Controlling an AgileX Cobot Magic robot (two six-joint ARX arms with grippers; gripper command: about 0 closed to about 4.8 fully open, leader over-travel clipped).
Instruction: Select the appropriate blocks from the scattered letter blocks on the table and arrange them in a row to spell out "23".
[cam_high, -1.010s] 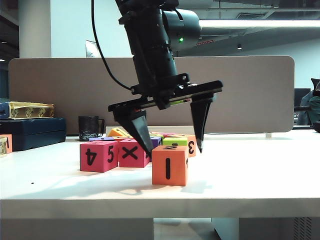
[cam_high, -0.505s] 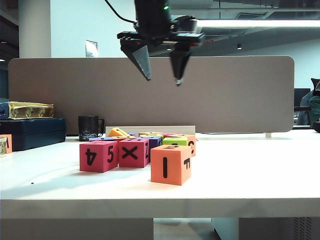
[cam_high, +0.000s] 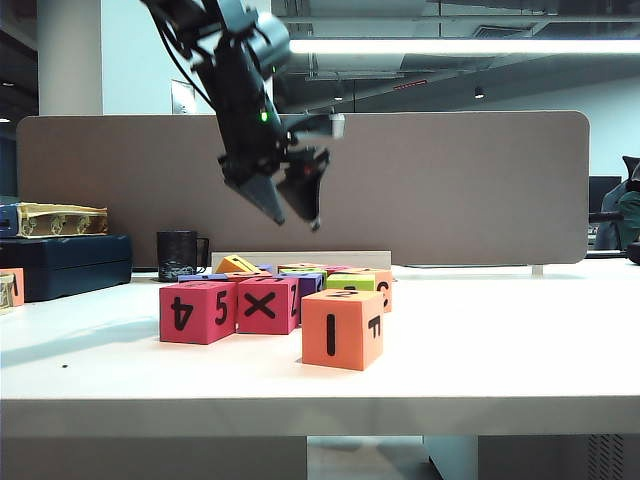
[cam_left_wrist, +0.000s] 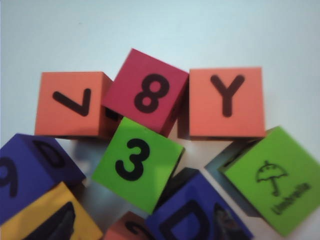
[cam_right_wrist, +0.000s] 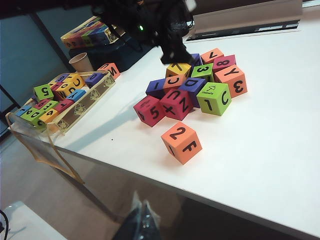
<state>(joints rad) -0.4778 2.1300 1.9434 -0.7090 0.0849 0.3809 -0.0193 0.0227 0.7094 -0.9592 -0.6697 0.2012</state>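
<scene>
An orange block (cam_right_wrist: 181, 142) with 2 on top and F on its side stands alone near the table's (cam_right_wrist: 270, 150) front edge; the exterior view shows its I face (cam_high: 342, 328). A lime-green block with 3 on top (cam_left_wrist: 136, 162) sits in the pile among orange, pink and purple blocks. My left gripper (cam_high: 288, 200) hangs open and empty above that pile, over the green 3 block (cam_right_wrist: 202, 71). A second green block (cam_right_wrist: 214, 98) shows 1 and C. My right gripper (cam_right_wrist: 141, 204) is shut, higher than the table's front edge.
Pink blocks marked 4, 5 (cam_high: 197, 312) and X (cam_high: 265, 305) stand left of the orange block. A grey-brown divider panel (cam_high: 450, 190) closes the back. A black mug (cam_high: 178, 255) and a dark case (cam_high: 60, 265) stand at the left. A tray (cam_right_wrist: 97, 90) of blocks sits on the table.
The left gripper left the orange block on the table, rose, then swung left and back over the pile, rolling its wrist. The right arm has not moved.
</scene>
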